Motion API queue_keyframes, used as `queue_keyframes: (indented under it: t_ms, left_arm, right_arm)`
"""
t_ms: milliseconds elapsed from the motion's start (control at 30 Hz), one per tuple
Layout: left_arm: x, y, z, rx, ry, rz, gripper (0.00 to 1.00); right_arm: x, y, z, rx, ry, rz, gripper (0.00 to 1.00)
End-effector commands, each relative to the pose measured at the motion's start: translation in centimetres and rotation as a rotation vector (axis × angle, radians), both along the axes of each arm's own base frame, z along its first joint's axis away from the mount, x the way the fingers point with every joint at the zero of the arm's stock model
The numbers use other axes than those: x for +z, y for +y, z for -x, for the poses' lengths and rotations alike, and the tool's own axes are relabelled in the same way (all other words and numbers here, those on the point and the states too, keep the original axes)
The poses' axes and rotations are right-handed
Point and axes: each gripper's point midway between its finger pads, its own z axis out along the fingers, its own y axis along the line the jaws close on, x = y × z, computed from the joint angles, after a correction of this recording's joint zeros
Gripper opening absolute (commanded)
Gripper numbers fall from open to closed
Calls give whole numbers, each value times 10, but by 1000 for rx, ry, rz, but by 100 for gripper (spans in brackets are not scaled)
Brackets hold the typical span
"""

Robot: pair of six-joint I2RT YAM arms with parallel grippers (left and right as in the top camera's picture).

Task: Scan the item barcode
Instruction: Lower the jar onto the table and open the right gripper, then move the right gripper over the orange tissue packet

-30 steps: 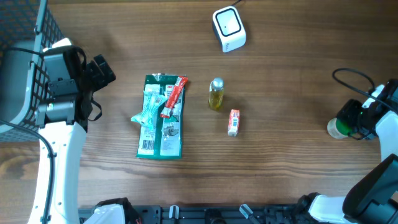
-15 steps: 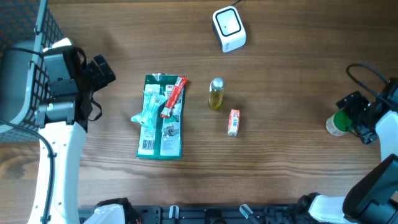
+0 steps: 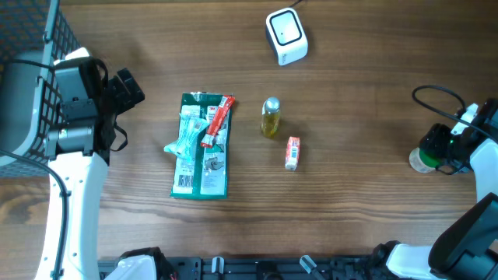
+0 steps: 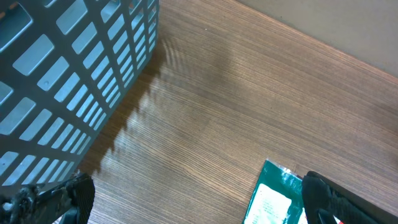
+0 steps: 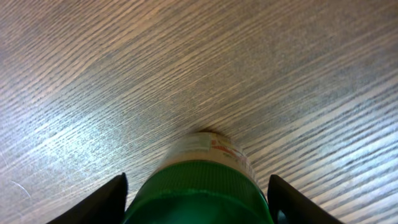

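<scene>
A wooden table [image 3: 358, 85] with a fine grain fills the overhead view. At its far right edge stands a green-capped bottle [image 3: 421, 159], upright on the wood. The right gripper [image 5: 198, 202] has its jaws partly open around the cap, one finger pressed against each side of it, so it has hold of the bottle. A white barcode scanner [image 3: 286, 36] sits at the top centre of the frame, well apart from the bottle. Near the middle lie a small bottle of yellow liquid [image 3: 270, 118] and, just below and right of it, a small red and white box [image 3: 292, 152]. Left of these lies a green packet [image 3: 201, 167] with a red tube [image 3: 218, 120] across its top. The left gripper [image 4: 196, 186] hangs at the left of the frame beside a grey basket [image 3: 19, 85], jaws spread wide and holding nothing
</scene>
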Motion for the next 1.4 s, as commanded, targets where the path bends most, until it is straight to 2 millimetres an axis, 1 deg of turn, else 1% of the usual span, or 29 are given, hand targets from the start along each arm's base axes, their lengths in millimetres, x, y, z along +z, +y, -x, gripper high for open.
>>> queue_keyframes:
  t_ms: [0,100,233,300,367,400,433,567,667,800,867,1033,1167,1233,1267,1367]
  left_arm:
    - [3,4,-1,7,-6,-13,100]
    - [3,4,-1,7,-6,-13,100]
    - [3,4,-1,7,-6,-14,100]
    - [3,4,-1,7,-6,-13,100]
    - [3,4,-1,7,-6,-14,100]
    - [3,4,-1,7,-6,-13,100]
    - [3,4,-1,7,-6,-13,100]
    - [3,4,-1,7,-6,-13,100]
    - [3,4,-1,7,-6,-14,100]
    - [3,4,-1,7,-6,-14,100]
    - [3,4,-1,7,-6,-13,100]
    - [3,4,-1,7,-6,-14,100]
    - [3,4,-1,7,-6,-14,100]
    - [3,4,-1,7,-6,-13,100]
    - [3,4,-1,7,-6,-13,100]
    - [3,4,-1,7,-6,-13,100]
  right_arm:
    - [-6,-5,6,-72,37,15,57]
    - [-5,-11,7,-224,24,1,54]
    - [-2,-15,1,-444,-50,-96,56]
    - [0,-15,-4,-521,-96,-169,69]
    - [4,-13,-10,-535,-143,-242,72]
    - [6,-12,-13,-531,-163,-267,75]
    - [6,-14,-13,-535,-169,-274,100]
    - [5,-19,-8,-486,-154,-234,100]
    - [12,-21,-9,-448,-147,-215,100]
    - [34,-28,-16,-356,-150,-169,100]
    - [45,-33,-14,-353,-126,-136,100]
    - [72,-32,-18,-306,-116,-128,100]
    - [96,-18,-27,-220,-106,-118,100]
    - [111,-1,-36,-130,-102,-112,100]
    - [120,22,-45,-33,-106,-136,100]
    - [127,73,-56,88,-104,-225,100]
